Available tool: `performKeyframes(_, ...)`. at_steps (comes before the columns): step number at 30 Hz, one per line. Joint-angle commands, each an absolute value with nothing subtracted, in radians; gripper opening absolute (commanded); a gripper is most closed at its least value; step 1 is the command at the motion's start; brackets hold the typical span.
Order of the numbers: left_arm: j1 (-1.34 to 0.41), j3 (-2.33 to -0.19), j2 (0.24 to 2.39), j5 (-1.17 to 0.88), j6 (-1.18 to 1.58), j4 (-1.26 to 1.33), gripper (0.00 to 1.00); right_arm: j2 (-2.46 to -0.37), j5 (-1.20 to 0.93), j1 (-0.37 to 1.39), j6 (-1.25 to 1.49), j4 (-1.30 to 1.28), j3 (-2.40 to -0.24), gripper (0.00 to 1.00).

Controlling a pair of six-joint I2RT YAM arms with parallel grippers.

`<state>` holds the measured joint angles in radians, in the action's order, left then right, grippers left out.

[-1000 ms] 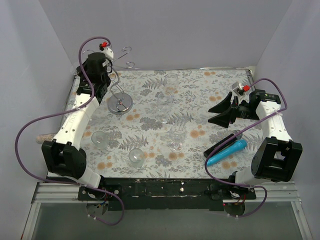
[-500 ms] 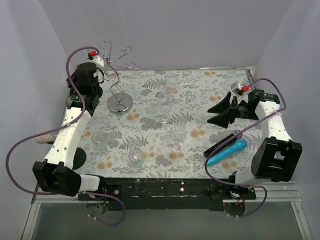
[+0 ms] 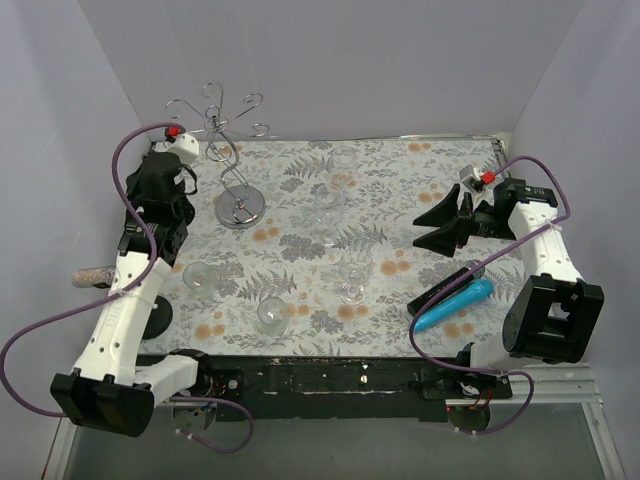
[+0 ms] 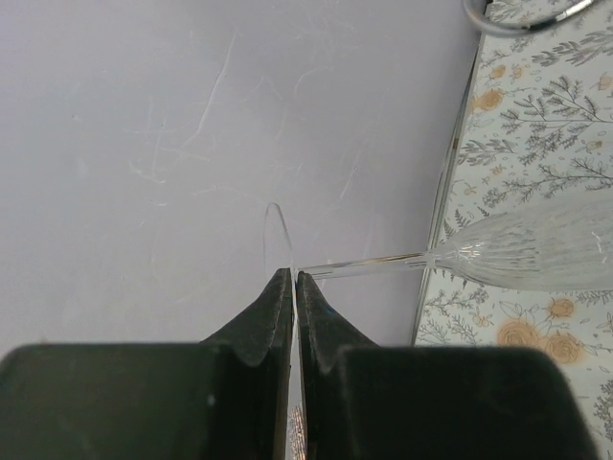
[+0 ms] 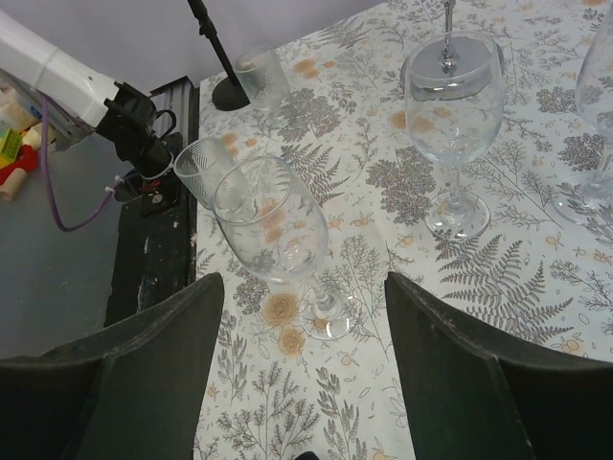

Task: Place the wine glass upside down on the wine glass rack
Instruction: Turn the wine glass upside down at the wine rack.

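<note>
Against the wall (image 4: 144, 144), faint wine glass (image 4: 527, 251)

The desk (image 3: 400, 185) wore a grey and orange floral pattern; the wine glass rack (image 3: 241, 209) stood on its round base at the far left; clear glasses (image 3: 326, 203) stood scattered over the middle and near left; a blue cylinder (image 3: 455, 303) lay near right, a black bar (image 3: 444, 284) just beside it.

Glass (image 4: 536, 251): clear, ribbed bowl, off surface, lying near-horizontal in wrist view, thin stem clamped at foot end by left gripper (image 4: 294, 280). Rack (image 3: 240, 208): silver wire, twisted stem, curled arms, round shiny base; upright, far-left corner of surface.
</note>
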<state>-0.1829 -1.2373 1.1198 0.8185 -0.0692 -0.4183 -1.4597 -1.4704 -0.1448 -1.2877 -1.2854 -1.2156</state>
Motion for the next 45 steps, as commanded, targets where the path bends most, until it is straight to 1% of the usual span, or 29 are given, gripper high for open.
performKeyframes(1,-0.202,-1.183,1.023,0.755,-0.058,-0.445,0.00,-1.456,-1.496,-0.137,-1.309,-1.305,-1.258,0.76)
performKeyframes(6,-0.236,-1.160,0.957,0.697,-0.051,-0.477,0.00,-1.456,-1.465,-0.135,-1.272,-1.305,-1.321,0.76)
performKeyframes(11,-0.299,-1.152,0.910,0.667,-0.064,-0.506,0.00,-1.479,-1.388,-0.135,-1.149,-1.241,-1.362,0.74)
performKeyframes(14,-0.339,-1.161,0.887,0.644,-0.063,-0.515,0.00,-1.450,-1.304,-0.132,-0.950,-1.076,-1.345,0.73)
performKeyframes(17,-0.371,-1.196,0.865,0.591,-0.031,-0.543,0.00,-1.366,-1.183,-0.117,-0.693,-0.800,-1.290,0.74)
performKeyframes(19,-0.390,-1.219,0.845,0.533,-0.008,-0.570,0.00,-1.327,-1.138,-0.109,-0.608,-0.691,-1.275,0.75)
performKeyframes(22,-0.417,-1.233,0.812,0.434,0.037,-0.607,0.00,-1.330,-1.140,-0.094,-0.606,-0.716,-1.319,0.75)
performKeyframes(28,-0.457,-1.227,0.778,0.362,0.029,-0.633,0.00,-1.327,-1.128,-0.040,-0.630,-0.750,-1.351,0.74)
performKeyframes(31,-0.471,-1.244,0.776,0.295,0.035,-0.641,0.00,-1.322,-1.112,-0.003,-0.646,-0.775,-1.380,0.75)
performKeyframes(32,-0.477,-1.253,0.779,0.260,0.041,-0.641,0.00,-1.325,-1.100,0.035,-0.649,-0.784,-1.397,0.75)
performKeyframes(34,-0.486,-1.293,0.793,0.171,0.052,-0.644,0.00,-1.331,-1.077,0.073,-0.655,-0.813,-1.433,0.75)
performKeyframes(35,-0.497,-1.320,0.811,0.094,0.070,-0.644,0.00,-1.339,-1.081,0.113,-0.655,-0.833,-1.463,0.75)
performKeyframes(39,-0.520,-1.345,0.867,0.002,0.092,-0.618,0.00,-1.356,-1.091,0.213,-0.638,-0.860,-1.519,0.75)
performKeyframes(40,-0.526,-1.348,0.885,-0.049,0.092,-0.614,0.00,-1.361,-1.097,0.236,-0.632,-0.864,-1.535,0.75)
performKeyframes(45,-0.549,-1.391,0.959,-0.103,0.106,-0.588,0.00,-1.387,-1.144,0.293,-0.615,-0.896,-1.609,0.76)
